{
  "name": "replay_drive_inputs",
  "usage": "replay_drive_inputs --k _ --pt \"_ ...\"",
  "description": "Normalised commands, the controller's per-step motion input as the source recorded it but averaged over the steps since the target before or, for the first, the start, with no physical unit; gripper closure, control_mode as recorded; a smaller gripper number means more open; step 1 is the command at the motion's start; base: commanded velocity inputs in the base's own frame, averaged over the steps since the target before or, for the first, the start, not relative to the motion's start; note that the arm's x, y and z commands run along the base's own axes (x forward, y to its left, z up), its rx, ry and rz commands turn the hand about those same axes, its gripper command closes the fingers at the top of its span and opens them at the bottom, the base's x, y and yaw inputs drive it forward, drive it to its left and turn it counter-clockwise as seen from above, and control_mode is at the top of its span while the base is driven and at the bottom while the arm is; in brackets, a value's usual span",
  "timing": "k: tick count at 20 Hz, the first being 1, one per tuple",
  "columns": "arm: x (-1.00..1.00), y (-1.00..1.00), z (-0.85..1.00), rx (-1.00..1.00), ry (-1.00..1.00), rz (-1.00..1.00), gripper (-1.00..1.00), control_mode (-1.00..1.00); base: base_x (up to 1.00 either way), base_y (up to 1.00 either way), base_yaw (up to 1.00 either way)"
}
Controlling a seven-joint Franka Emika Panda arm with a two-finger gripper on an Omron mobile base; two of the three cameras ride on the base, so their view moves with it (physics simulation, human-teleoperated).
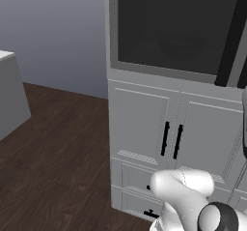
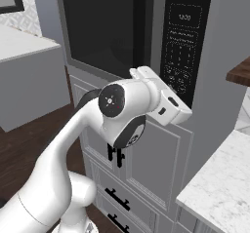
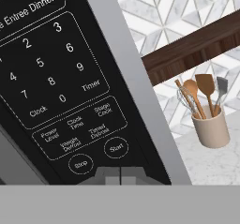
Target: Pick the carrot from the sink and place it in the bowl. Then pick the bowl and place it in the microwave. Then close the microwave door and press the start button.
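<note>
Tool (image 3: 120,176) clenched, empty, tips just below Start btn (image 3: 116,148), microwave door (image 2: 105,29) shut, bowl (image 1: 181,46) inside.

Kitchen: microwave (image 2: 141,37), cabinets (image 1: 144,128), utensil crock (image 3: 211,127)

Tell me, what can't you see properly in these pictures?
- Bowl: left base view, just a dim shape behind the microwave door's tinted window; whether the carrot is inside cannot be told.
- Keypad labels: right base view, too small.
</note>
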Motion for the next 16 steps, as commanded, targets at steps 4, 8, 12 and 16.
replay_drive_inputs --k 4,8,12,16 --pt "0.07 0.00 -0.11 0.01 -0.01 0.00 1.00 -1.00 0.00 0.00 0.00" --pt "0.28 -0.02 -0.03 0.02 0.00 0.00 1.00 -1.00 0.00 0.00 0.00" --pt "0.24 -0.21 0.00 0.06 0.00 0.00 1.00 -1.00 0.00 0.00 0.00" --pt "0.16 -0.36 0.00 0.09 0.00 0.01 1.00 -1.00 0.00 0.00 0.00"
